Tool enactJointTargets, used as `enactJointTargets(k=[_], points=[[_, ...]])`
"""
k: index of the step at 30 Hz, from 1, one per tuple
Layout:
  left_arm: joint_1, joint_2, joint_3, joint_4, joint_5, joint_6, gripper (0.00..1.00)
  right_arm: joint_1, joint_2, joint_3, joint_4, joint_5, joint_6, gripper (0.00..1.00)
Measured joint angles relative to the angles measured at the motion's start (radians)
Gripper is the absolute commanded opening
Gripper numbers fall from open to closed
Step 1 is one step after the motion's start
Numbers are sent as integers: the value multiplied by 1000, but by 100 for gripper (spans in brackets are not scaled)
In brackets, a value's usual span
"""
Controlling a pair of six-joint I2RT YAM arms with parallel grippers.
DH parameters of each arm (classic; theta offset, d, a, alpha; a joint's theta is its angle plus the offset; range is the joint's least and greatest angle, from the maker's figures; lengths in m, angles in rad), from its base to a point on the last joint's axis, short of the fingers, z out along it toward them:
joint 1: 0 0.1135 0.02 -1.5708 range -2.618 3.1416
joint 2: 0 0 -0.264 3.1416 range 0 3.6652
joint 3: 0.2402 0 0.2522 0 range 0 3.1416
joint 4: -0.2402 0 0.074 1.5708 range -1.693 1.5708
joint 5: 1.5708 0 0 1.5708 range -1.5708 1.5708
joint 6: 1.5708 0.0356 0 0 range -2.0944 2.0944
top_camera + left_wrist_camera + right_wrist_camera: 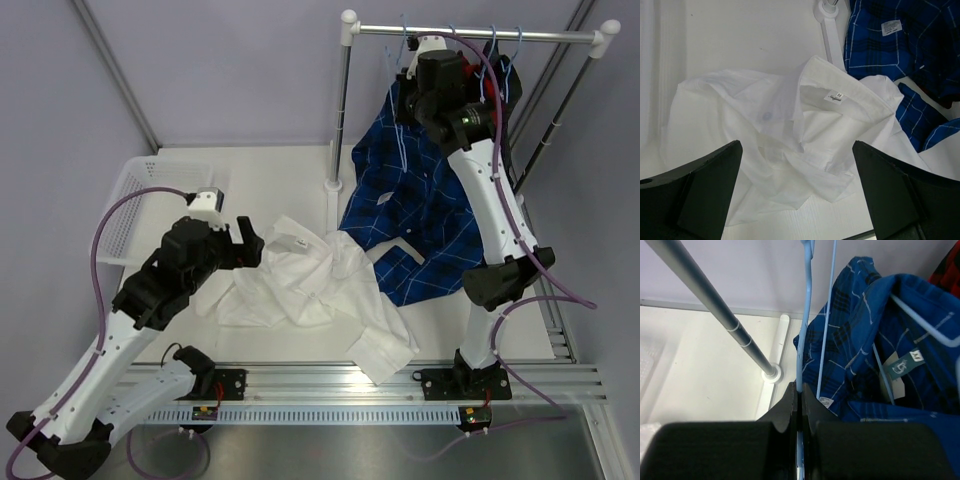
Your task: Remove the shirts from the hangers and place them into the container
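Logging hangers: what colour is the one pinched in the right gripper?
The hanger is light blue; the right wrist view shows it best.

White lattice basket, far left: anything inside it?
The small white slotted plastic basket shows only its bare floor, no shirt. Its near corner is covered by the left arm and its purple cable, so that part cannot be checked.

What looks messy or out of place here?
The plain white cloth shirt lies crumpled on the white table, outside the small white lattice-sided plastic basket. The blue plaid shirt sags crookedly from the silver rack rail, its lower part spilling onto the table.
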Motion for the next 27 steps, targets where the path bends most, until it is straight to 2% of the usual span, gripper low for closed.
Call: enactJointTargets(k=[2,4,6,7,11,12,15,19,23,27], points=[[0,3,-13,-2,9,-6,99,-1,0,-59,28,-4,9,1],[0,12,-18,-4,18,-12,99,-1,-2,-123,84,-10,19,12],[0,30,-19,-3,27,-16,99,-1,-15,-180,138,-16,35,35],[0,40,-19,-4,33,-16,99,-2,-28,-206,140,-23,42,55],[-19,83,-18,-4,47,-8,99,-2,-99,-309,122,-45,56,96],[-29,94,-16,-5,49,-3,99,-2,-125,-331,119,-52,57,100],[-62,134,2,-7,52,5,99,-2,-239,-415,123,-70,52,99],[-132,206,37,4,34,6,99,-2,-475,-553,136,-95,43,99],[-202,347,45,12,-31,-1,99,-2,-745,-709,173,-113,40,99],[-294,508,48,23,-109,-13,99,-2,-946,-880,190,-123,40,99]])
